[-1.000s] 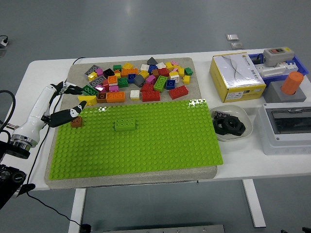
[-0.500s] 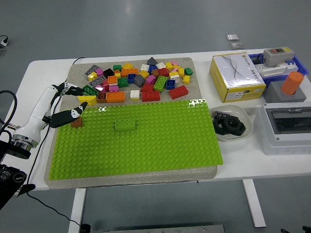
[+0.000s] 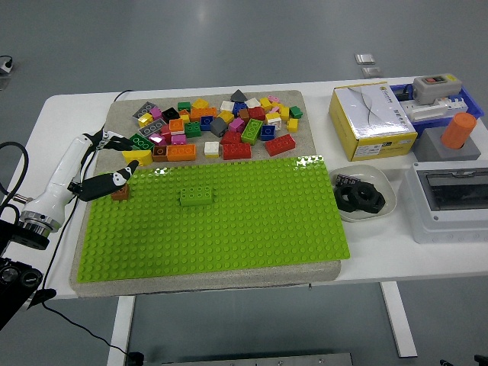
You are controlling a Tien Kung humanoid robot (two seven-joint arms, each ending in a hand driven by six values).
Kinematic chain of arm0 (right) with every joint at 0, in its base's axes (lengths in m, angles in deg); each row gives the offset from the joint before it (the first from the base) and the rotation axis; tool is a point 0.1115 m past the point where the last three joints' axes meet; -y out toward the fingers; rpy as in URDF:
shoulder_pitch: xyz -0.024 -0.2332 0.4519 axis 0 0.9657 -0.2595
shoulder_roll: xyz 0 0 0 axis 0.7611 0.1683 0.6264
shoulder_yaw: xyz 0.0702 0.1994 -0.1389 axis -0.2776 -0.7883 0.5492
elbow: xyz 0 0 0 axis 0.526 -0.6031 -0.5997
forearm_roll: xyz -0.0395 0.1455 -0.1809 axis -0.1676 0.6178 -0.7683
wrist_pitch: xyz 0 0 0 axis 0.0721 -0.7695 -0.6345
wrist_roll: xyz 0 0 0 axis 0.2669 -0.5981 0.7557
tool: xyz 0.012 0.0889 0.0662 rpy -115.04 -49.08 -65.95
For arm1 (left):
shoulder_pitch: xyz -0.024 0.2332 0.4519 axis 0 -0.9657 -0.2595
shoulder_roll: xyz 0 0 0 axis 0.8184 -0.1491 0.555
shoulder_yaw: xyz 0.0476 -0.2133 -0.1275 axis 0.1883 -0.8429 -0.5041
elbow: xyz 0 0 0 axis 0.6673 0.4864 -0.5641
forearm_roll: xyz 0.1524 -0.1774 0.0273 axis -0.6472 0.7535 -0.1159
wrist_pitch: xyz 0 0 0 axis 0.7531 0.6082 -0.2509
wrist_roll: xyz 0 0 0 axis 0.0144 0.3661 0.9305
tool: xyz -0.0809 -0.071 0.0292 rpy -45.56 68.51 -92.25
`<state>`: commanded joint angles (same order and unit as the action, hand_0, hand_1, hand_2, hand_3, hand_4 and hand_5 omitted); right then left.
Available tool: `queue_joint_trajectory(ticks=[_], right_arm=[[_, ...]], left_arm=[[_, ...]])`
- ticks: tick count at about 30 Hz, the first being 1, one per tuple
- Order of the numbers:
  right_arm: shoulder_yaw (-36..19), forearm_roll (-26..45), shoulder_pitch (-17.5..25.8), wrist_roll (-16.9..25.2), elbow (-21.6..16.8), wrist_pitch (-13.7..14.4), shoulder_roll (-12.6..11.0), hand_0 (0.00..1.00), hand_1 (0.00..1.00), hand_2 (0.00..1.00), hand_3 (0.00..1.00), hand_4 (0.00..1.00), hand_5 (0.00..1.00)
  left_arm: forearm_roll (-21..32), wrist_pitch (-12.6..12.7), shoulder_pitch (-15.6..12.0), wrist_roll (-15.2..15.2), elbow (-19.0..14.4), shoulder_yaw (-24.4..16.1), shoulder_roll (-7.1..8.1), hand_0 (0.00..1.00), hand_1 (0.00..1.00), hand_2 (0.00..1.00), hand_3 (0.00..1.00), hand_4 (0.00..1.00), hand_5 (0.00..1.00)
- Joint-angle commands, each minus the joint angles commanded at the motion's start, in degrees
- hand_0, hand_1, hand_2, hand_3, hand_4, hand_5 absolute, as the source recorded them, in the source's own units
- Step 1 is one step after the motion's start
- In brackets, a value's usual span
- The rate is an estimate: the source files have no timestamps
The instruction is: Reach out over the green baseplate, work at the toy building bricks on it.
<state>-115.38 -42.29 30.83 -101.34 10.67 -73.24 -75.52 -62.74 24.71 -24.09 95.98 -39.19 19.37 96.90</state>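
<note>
my left hand (image 3: 107,164) reaches in over the left edge of the green baseplate (image 3: 221,229), white-shelled at the forearm and black at the fingers, which are spread and loose with nothing gripped. one dark finger (image 3: 107,184) with a pale tip lies stretched toward a small brown brick (image 3: 120,193), its tip touching or just above the brick's top (i cannot tell which). that brick sits on the plate's far left corner, squat and studded. the plate itself is a flat, glossy, bright green sheet covered in even rows of round studs, lying on a grey, stone-like slab (image 3: 91,282) on the white table (image 3: 53,122). a longer green brick (image 3: 197,197), nearly the plate's own colour, stands pressed on the studs well to the right of my hand. beyond the plate's far edge lies a loose heap of bricks (image 3: 221,126), shiny plastic in red, yellow, orange, pink, blue, white and grey; my upper fingers hang just beside its left end, near a yellow brick (image 3: 137,157).
</note>
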Motion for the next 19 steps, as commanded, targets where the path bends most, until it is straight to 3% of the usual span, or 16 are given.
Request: queue_joint_trajectory(ticks=[4, 5, 19], right_arm=[[0.18, 0.29, 0.06, 0.08, -0.01, -0.02, 0.0, 0.694, 0.684, 0.757, 0.835, 0.937, 0.998], [0.21, 0.37, 0.07, 0.11, 0.0, -0.01, 0.01, 0.694, 0.684, 0.757, 0.832, 0.938, 0.998], [0.86, 2.14, 0.27, 1.08, 0.13, 0.31, 0.15, 0.697, 0.683, 0.753, 0.829, 0.936, 0.998]], left_arm=[[-0.42, 0.09, -0.1, -0.28, -0.04, -0.16, -0.13, 0.774, 0.662, 0.585, 0.587, 0.711, 0.146], [-0.51, 0.11, -0.12, -0.33, -0.06, -0.19, -0.17, 0.774, 0.663, 0.585, 0.592, 0.721, 0.025], [-1.5, 0.2, 0.53, -0.5, -0.29, 0.55, -0.26, 0.775, 0.665, 0.586, 0.597, 0.734, 0.002]])
